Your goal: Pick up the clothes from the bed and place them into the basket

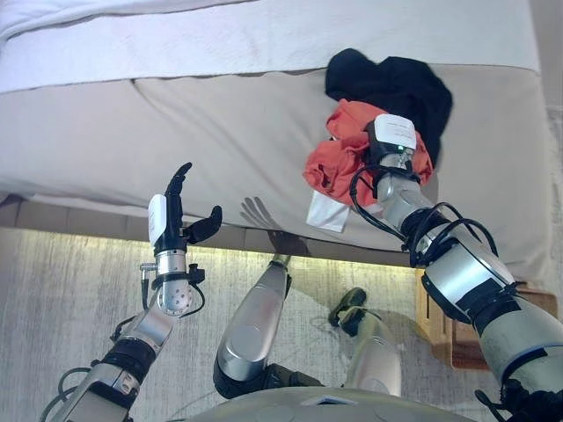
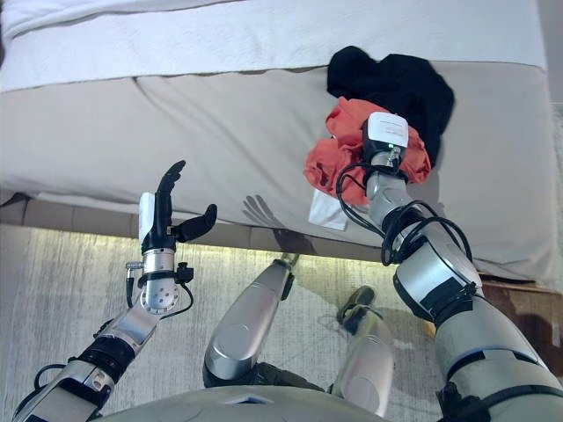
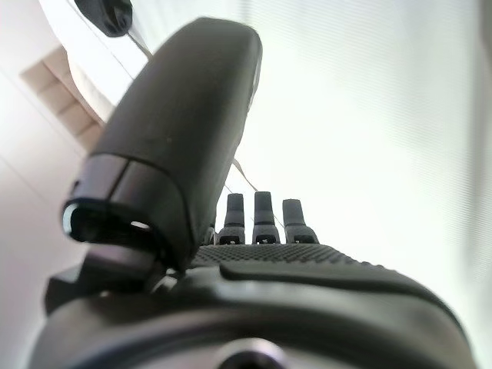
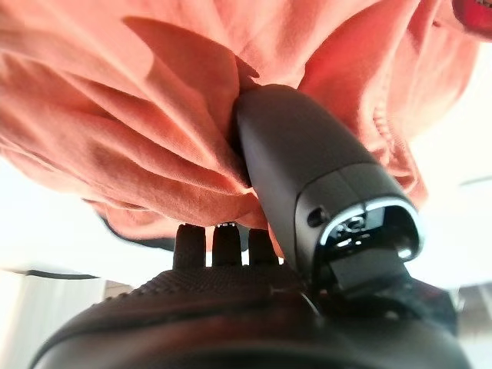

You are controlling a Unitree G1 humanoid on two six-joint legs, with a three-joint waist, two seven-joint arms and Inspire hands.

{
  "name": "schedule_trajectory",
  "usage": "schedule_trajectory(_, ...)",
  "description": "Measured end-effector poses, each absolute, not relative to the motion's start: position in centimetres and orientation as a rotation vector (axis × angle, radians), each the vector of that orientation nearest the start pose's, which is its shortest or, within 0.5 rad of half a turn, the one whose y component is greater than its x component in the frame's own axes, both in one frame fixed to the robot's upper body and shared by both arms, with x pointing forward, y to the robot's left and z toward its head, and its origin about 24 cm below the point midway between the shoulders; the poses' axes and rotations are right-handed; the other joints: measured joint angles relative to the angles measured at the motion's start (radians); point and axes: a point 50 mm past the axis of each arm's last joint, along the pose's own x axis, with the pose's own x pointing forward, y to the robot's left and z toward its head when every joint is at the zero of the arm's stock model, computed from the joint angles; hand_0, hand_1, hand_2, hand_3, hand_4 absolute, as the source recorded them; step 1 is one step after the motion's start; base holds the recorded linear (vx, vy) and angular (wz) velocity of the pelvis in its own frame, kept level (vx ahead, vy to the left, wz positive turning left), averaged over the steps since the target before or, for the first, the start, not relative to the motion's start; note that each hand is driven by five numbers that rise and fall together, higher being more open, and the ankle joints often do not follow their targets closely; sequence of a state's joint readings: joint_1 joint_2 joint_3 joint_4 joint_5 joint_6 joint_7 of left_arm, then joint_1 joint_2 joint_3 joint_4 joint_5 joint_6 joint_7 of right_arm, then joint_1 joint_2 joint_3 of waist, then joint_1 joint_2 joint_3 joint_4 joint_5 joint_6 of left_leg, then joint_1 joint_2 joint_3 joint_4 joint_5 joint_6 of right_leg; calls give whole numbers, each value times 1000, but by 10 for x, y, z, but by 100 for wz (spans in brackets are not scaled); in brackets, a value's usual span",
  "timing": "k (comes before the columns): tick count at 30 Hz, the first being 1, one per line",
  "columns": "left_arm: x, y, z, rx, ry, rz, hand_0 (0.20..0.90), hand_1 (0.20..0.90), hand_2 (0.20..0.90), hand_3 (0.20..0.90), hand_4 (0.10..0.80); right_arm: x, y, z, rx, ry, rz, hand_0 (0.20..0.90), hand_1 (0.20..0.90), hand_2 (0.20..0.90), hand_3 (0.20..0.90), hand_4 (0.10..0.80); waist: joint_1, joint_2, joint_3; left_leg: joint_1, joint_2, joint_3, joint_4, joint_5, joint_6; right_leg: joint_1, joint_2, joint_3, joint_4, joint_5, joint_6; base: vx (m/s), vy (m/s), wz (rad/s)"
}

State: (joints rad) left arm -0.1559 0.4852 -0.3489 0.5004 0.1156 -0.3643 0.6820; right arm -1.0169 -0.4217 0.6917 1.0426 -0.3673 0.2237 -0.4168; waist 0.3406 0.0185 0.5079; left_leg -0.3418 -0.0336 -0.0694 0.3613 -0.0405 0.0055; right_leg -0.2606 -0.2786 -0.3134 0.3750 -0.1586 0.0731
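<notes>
Reaching across the bed [image 1: 220, 123], the right arm runs up from the lower right corner and ends at the clothes pile near the mattress's right end. Right hand [image 4: 307, 177] is on the orange garment [image 1: 339, 163]: wrist view shows the thumb pressed into the folds and the fingers [image 4: 227, 246] going up under the cloth, so it reads as closed on the fabric. From the head views the back of the hand, with its white cover, shows on top of the cloth.

Orange garment is crumpled on the beige mattress cover, near the front edge. A separate white cloth under it hangs toward the edge. Black garment [image 1: 396, 88] lies just behind it, touching and partly overlapping, toward the white sheet [image 1: 264, 35] that covers the far side of the bed.

Left arm comes up from the lower left, forearm near vertical. Left hand [image 1: 176, 220] is raised in front of the bed's front edge, well apart from the clothes. Fingers straight and pointing up, thumb spread out to the side, wide open, holding nothing. Left wrist view agrees: thumb [image 3: 177, 154] extended, fingertips in a row, nothing past them but pale surface.

Light striped rug [image 1: 70, 290] covers the floor in front of the bed. A wooden piece of furniture shows at the lower right, beside the right arm; can't tell what it is.
</notes>
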Motion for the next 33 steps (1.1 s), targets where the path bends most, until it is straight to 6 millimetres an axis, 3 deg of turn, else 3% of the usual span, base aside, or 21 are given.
schedule_trajectory(7, 257, 234, 6, 658, -58, 327, 900, 900, 900, 900, 800, 402, -196, 179, -1260, -194, -311, 300, 300, 300, 200, 100, -54, -34, -22, 196, 1, 42, -215, 75, 1, 195, 43, 6, -277, 208, 8, 139, 9, -11)
schedule_trajectory(16, 249, 244, -15, 695, 66, 310, 900, 900, 900, 900, 800, 389, -226, 231, -1115, -318, -451, 300, 300, 300, 200, 100, -130, -66, -123, 364, 34, 86, -349, 83, -9, 341, 98, 31, -430, 245, -8, 75, -16, -16)
schedule_trajectory(20, 247, 244, -21, 695, 95, 304, 900, 900, 900, 900, 800, 386, -237, 230, -1098, -310, -476, 300, 300, 300, 200, 100, -167, -71, -162, 409, 40, 117, -374, 85, -12, 377, 110, 53, -466, 258, -10, 21, -21, -24)
schedule_trajectory(22, 247, 243, -22, 693, 100, 300, 900, 900, 900, 900, 800, 383, -243, 222, -1102, -283, -478, 300, 300, 300, 200, 100, -187, -70, -181, 418, 50, 120, -371, 85, -12, 380, 118, 57, -466, 267, -22, 17, -31, -18)
schedule_trajectory(29, 248, 236, -25, 676, 93, 265, 900, 900, 900, 900, 800, 377, -263, 196, -1085, -154, -437, 300, 300, 300, 200, 100, -234, -71, -200, 423, 54, 134, -323, 80, -19, 402, 116, 66, -466, 269, -24, 40, -22, -8)
schedule_trajectory(30, 249, 234, -26, 679, 96, 257, 900, 900, 900, 900, 800, 377, -265, 192, -1082, -133, -427, 300, 300, 300, 200, 100, -235, -76, -199, 373, 51, 133, -253, 44, -41, 406, 99, 67, -466, 275, -33, 56, -12, 6)
schedule_trajectory(31, 247, 232, -27, 675, 97, 250, 900, 900, 900, 900, 800, 377, -267, 189, -1080, -111, -420, 300, 300, 300, 200, 100, -232, -75, -208, 361, 46, 134, -283, -3, -29, 405, 92, 81, -465, 276, -33, 46, -15, 17)
schedule_trajectory(32, 246, 228, -29, 668, 98, 240, 900, 900, 900, 900, 800, 376, -270, 187, -1077, -94, -417, 300, 300, 300, 200, 100, -237, -46, -227, 413, 56, 144, -423, 54, -21, 399, 113, 79, -466, 274, -31, 33, -18, 19)
schedule_trajectory(33, 247, 225, -29, 663, 91, 233, 900, 900, 900, 900, 800, 374, -275, 185, -1081, -75, -420, 300, 300, 300, 200, 100, -234, -16, -242, 421, 80, 146, -452, 113, 0, 399, 139, 80, -466, 266, -19, 20, -24, 11)
